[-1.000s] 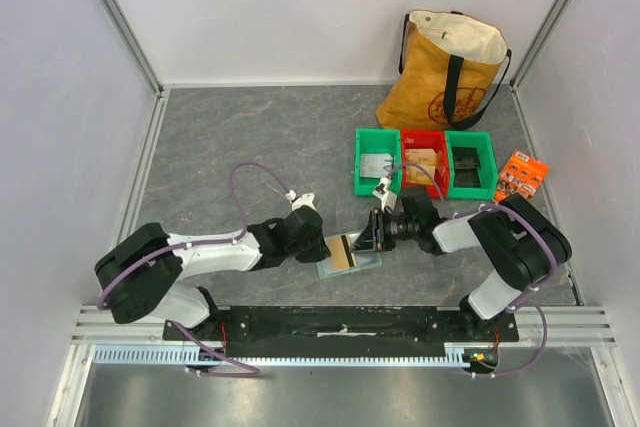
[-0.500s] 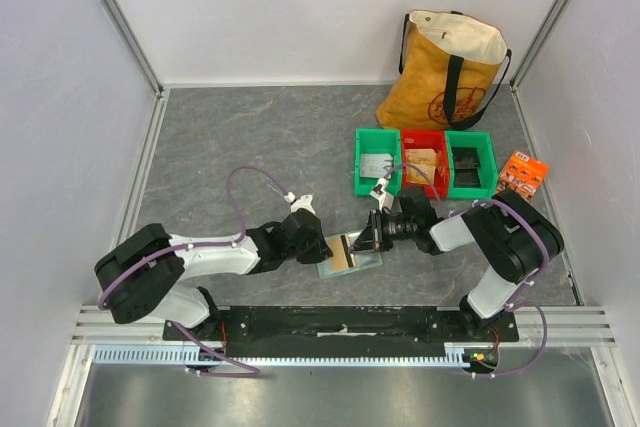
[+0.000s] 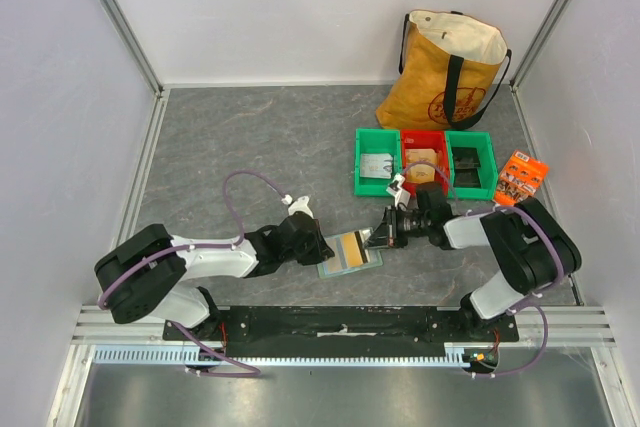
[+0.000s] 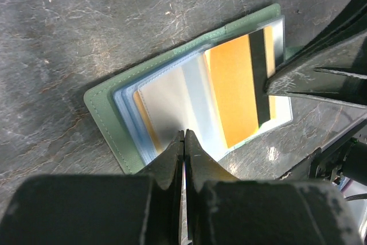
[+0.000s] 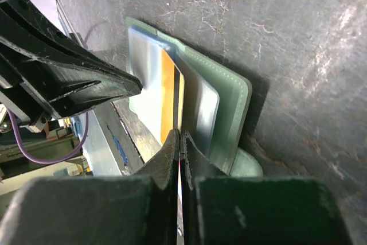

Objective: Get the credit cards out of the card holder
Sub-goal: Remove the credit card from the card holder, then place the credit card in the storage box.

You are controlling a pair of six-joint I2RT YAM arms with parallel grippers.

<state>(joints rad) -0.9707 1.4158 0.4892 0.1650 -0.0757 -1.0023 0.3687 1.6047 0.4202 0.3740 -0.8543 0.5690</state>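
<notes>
The pale-green card holder (image 3: 332,268) lies open on the grey table between both arms. In the left wrist view its green cover (image 4: 106,119) and clear pocket panels show. A tan-gold credit card (image 3: 350,247) with a dark stripe sticks partly out of a pocket (image 4: 238,93). My right gripper (image 3: 381,238) is shut on that card's edge (image 5: 168,93), its tips (image 5: 180,136) at the holder (image 5: 229,107). My left gripper (image 3: 321,247) is shut, tips (image 4: 184,133) pinching a pocket panel on the holder's opposite edge. A second card peeks out, tan, under the panel.
Two green bins (image 3: 377,175) (image 3: 470,165) and a red bin (image 3: 424,162) stand just behind the right arm. A yellow tote bag (image 3: 450,67) stands at the back right. An orange packet (image 3: 521,175) lies right of the bins.
My right gripper has moved right, drawing the tan-gold card further out of the holder; more of the card shows now. The left gripper has stayed at the holder's left edge.
</notes>
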